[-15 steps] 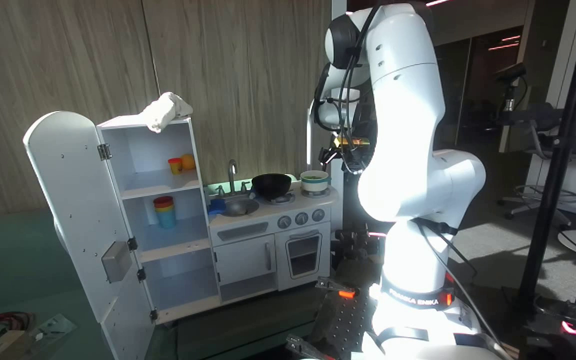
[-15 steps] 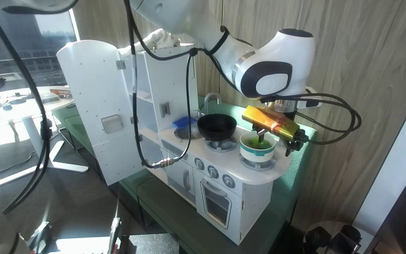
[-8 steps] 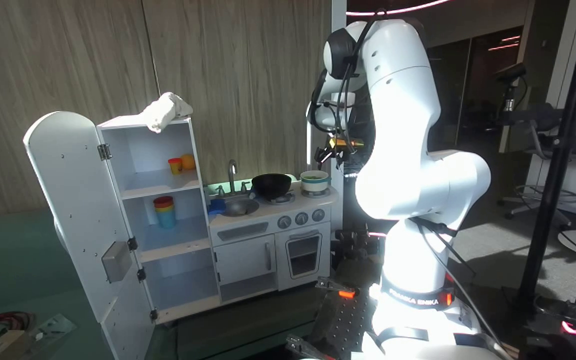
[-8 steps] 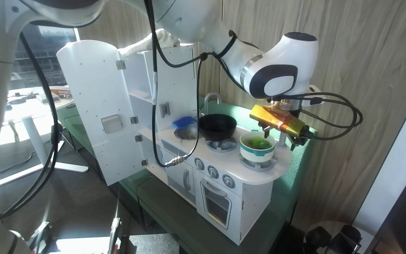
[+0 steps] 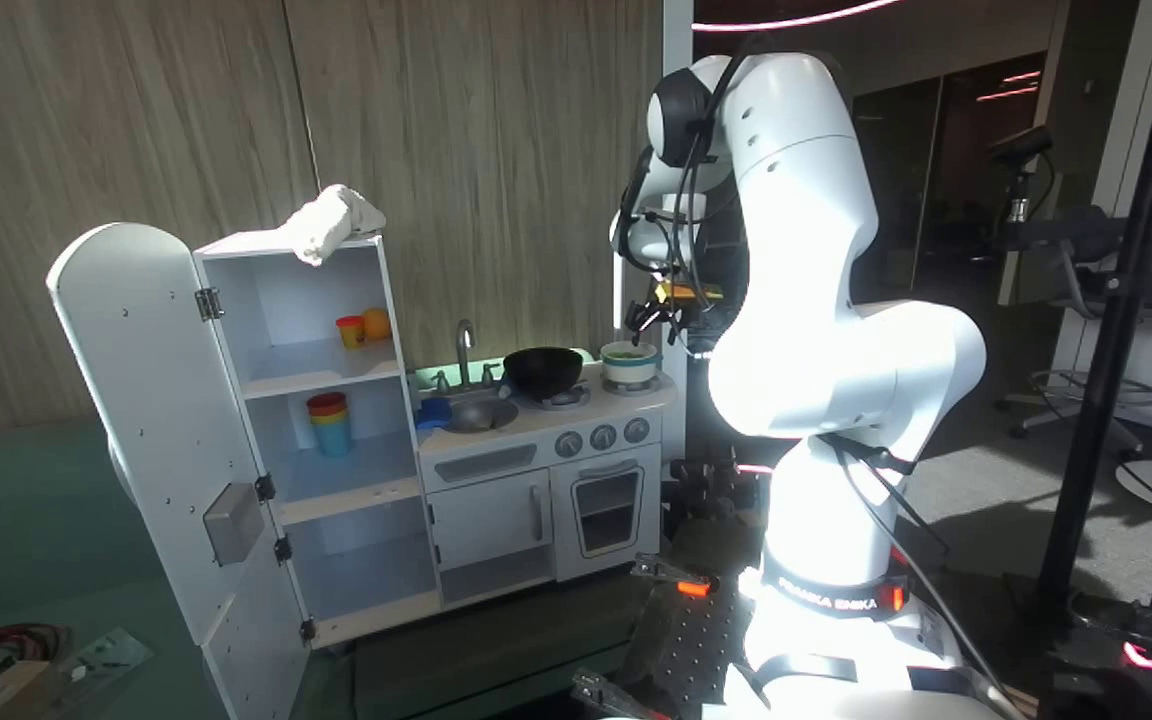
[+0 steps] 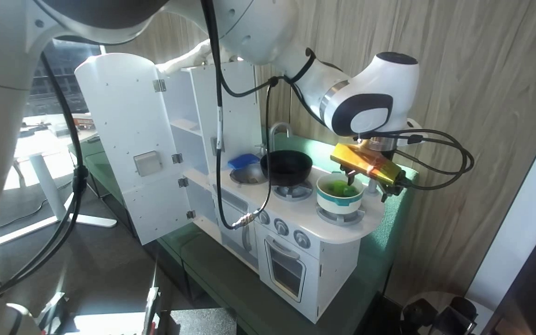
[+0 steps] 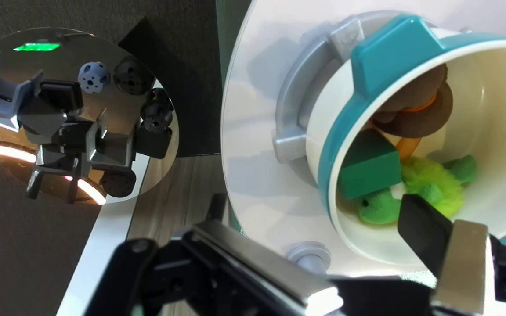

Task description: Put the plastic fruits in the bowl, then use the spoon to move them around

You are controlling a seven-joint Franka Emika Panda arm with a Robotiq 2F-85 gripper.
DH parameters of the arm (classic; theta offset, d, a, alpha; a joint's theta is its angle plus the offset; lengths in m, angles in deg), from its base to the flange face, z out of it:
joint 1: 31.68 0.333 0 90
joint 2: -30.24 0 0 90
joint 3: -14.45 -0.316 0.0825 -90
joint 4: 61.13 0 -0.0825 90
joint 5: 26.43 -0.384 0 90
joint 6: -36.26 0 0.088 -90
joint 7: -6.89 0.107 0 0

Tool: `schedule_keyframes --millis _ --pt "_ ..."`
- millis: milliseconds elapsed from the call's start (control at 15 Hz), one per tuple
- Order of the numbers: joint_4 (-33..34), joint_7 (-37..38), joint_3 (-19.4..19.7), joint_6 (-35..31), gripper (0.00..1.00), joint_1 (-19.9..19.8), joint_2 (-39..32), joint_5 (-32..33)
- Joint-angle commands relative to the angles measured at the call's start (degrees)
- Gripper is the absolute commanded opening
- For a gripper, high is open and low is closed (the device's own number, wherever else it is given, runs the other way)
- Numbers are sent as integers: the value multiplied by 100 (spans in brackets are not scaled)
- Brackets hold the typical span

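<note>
As you face the knobs (image 5: 602, 437), the white cabinet (image 5: 286, 300) stands past the left edge of the worktop (image 6: 305, 214), its door (image 5: 146, 380) swung open. On its upper shelf (image 5: 311, 362) you have a round orange piece (image 5: 376, 323), which looks like one of your plastic fruits, just beside a small yellow-and-red cup (image 5: 351, 333); stacked cups (image 5: 331, 430) are on the shelf below (image 5: 381, 465). At the worktop's left edge sits the sink (image 5: 481, 418), a blue item (image 5: 433, 412) at its side. Midway along, toward the back edge, is your black bowl (image 5: 543, 373); its inside is too dark for you to read. Near the rounded right edge stands a white-and-teal pot (image 5: 628, 372). In the wrist view it holds a green block (image 7: 369, 169), a lime toy (image 7: 437, 184), brown pieces (image 7: 431, 120) and a strip of orange (image 7: 406, 147) you cannot identify. Your gripper (image 6: 366, 190) hangs over the pot's right side, the jaws spread wide: one at the pot's mouth, the other out by the worktop's right edge. You cannot tell whether the one at the mouth dips below the rim.
</note>
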Motion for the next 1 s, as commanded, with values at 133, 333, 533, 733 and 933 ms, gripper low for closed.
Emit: schedule_keyframes --millis 133,333,533,733,933 --pt "201 267 -92 -14 78 -63 -154 394" --pt "208 363 -93 -16 50 -55 -171 541" --pt "215 466 -89 11 27 -49 -173 640" --pt "181 501 -137 137 5 -69 -106 618" --pt "136 482 -175 208 0 -60 -60 607"
